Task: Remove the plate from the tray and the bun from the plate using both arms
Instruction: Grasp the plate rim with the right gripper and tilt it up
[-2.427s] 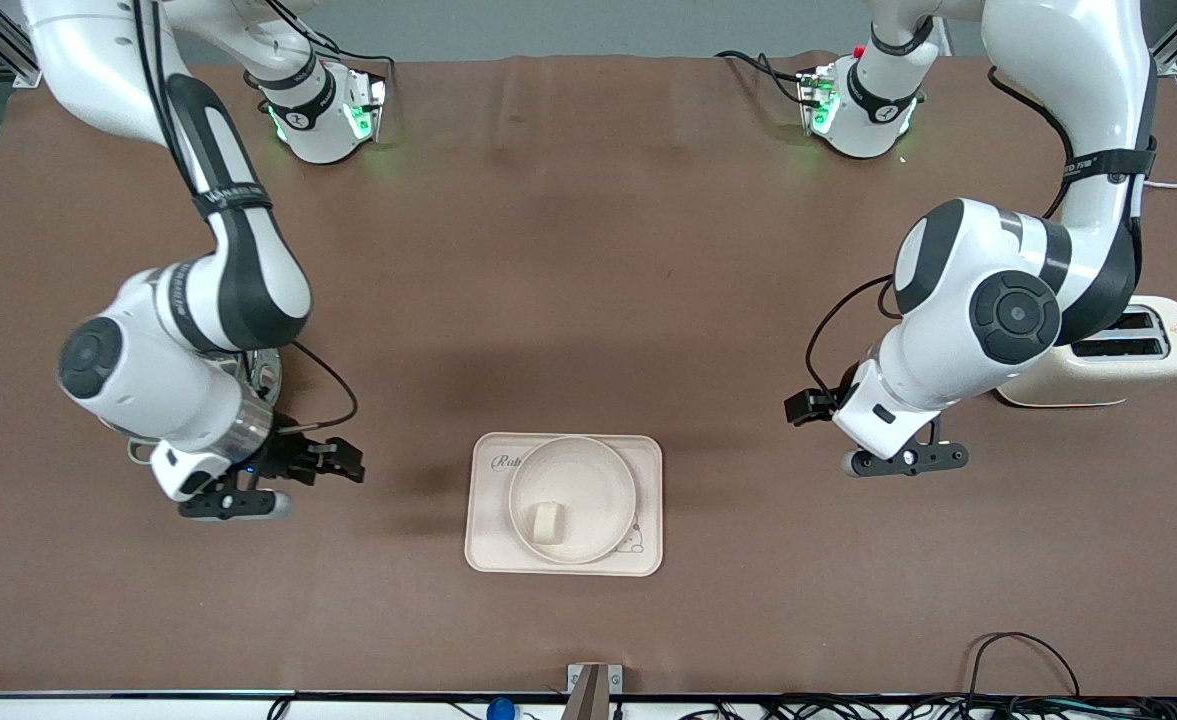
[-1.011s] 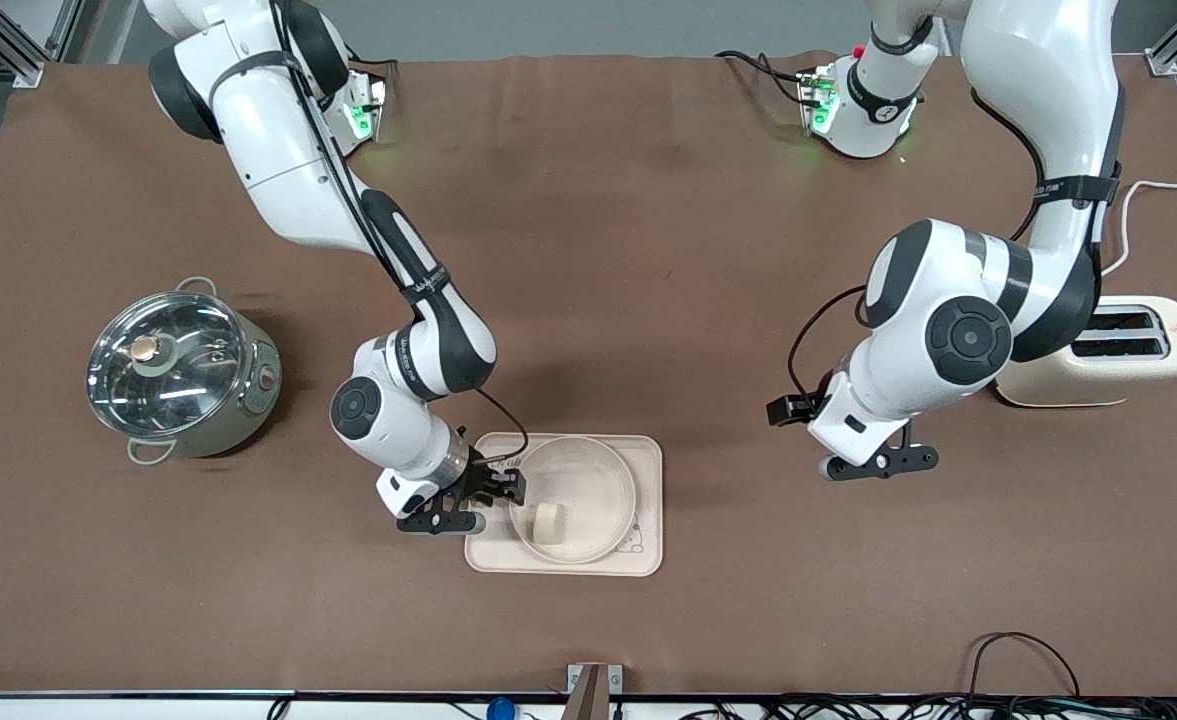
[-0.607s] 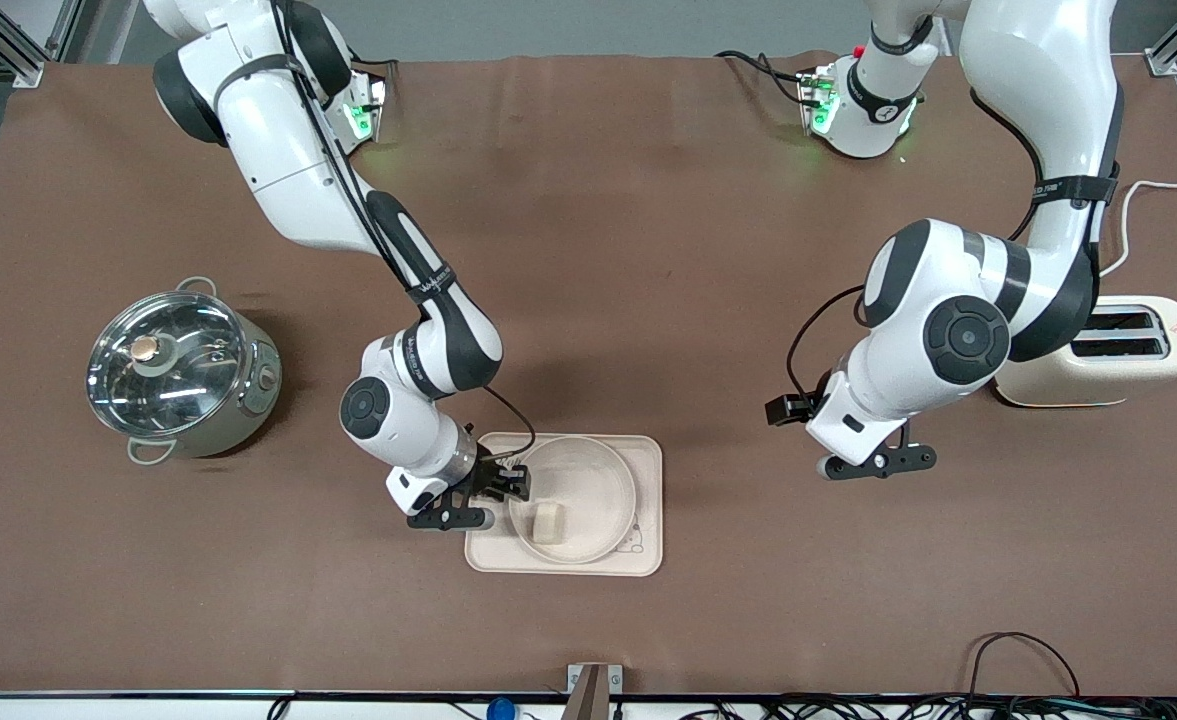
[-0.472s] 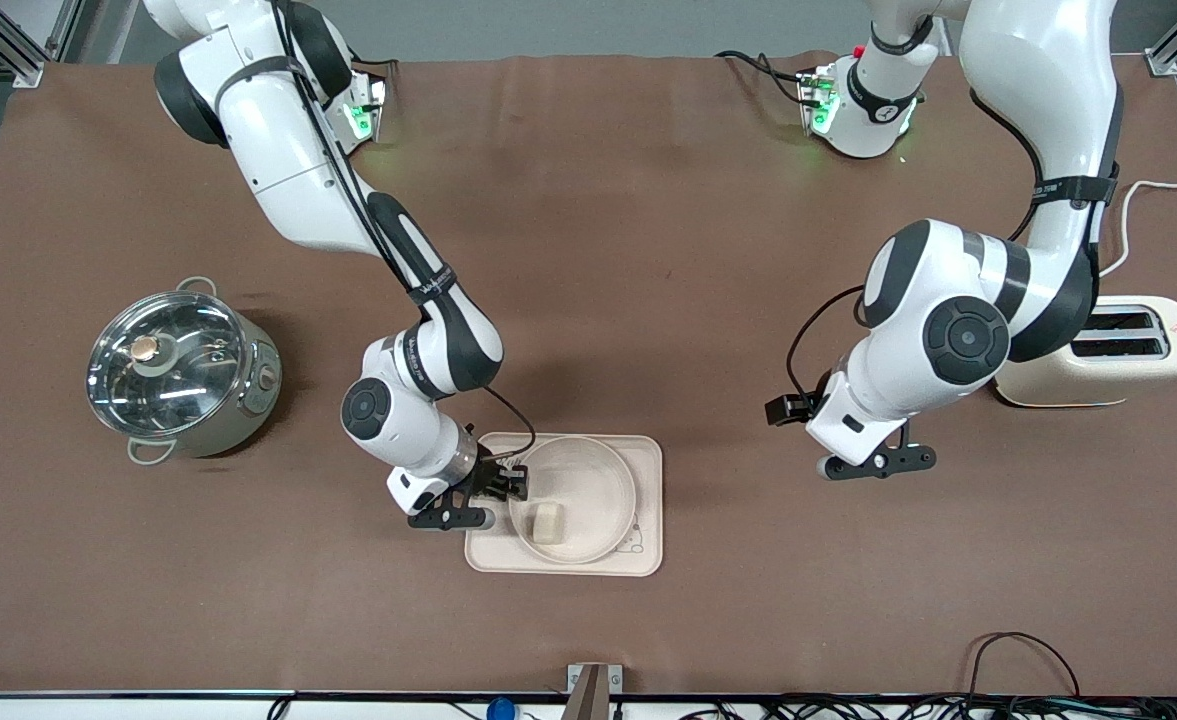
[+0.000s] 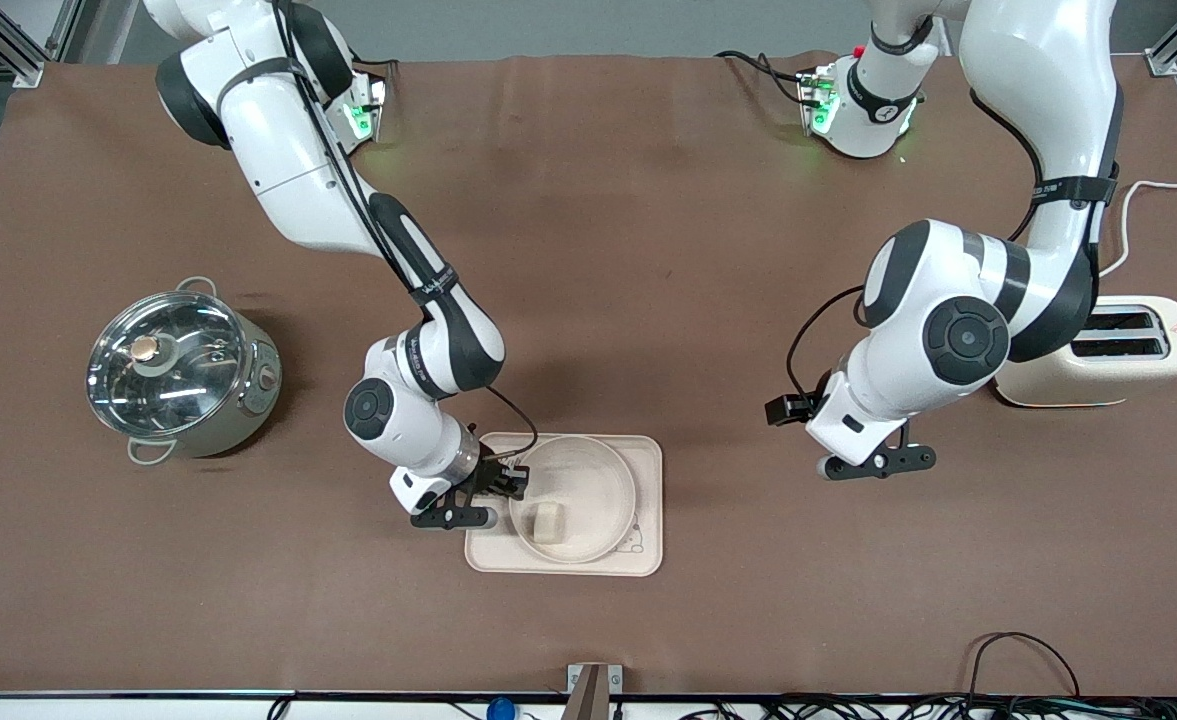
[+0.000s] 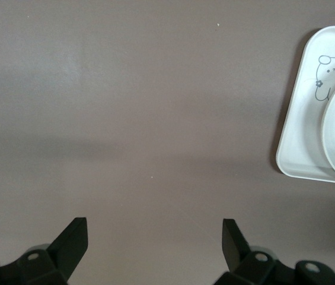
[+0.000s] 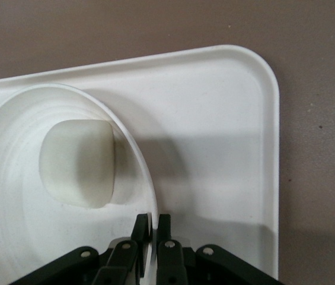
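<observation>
Sitting on the cream tray [image 5: 648, 500], the plate [image 5: 598, 470] is a plain, round, cream-white dish with faint rings inside its raised rim. On the plate lies the bun [image 5: 548, 521], a small pale lump with rounded corners and a smooth matt skin. The right pincer [image 7: 152, 228] is clenched on the plate's rim, the bun just beside its fingertips inside the dish. The tray carries a small line-drawn animal at one corner and script beginning "R", the rest unreadable. The left pincer [image 6: 154, 237] hangs released over bare brown desk [image 5: 588, 250], the tray's corner off to one side of it; that arm waits.
</observation>
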Controlling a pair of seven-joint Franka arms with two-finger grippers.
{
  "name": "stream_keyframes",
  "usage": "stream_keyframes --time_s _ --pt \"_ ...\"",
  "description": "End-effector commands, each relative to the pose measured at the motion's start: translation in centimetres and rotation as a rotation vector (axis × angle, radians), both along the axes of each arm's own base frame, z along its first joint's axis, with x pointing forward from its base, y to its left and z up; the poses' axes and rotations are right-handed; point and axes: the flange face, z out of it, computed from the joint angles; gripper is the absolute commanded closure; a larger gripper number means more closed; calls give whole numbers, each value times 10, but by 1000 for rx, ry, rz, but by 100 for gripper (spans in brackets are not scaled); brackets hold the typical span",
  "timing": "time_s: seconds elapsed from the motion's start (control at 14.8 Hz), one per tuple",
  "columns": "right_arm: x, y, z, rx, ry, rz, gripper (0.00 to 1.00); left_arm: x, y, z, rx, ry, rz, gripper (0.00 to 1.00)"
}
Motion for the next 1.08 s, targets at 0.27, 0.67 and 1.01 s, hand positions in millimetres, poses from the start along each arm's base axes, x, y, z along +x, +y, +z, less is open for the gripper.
stream_keyframes --time_s 0.27,0.67,1.01 --pt "1 6 8 20 -6 5 99 1 0 3 17 -4 36 0" --pt "-5 21 56 106 3 4 99 2 1 2 18 -3 38 0" --pt "-55 55 60 154 102 11 100 -3 1 0 21 6 39 0"
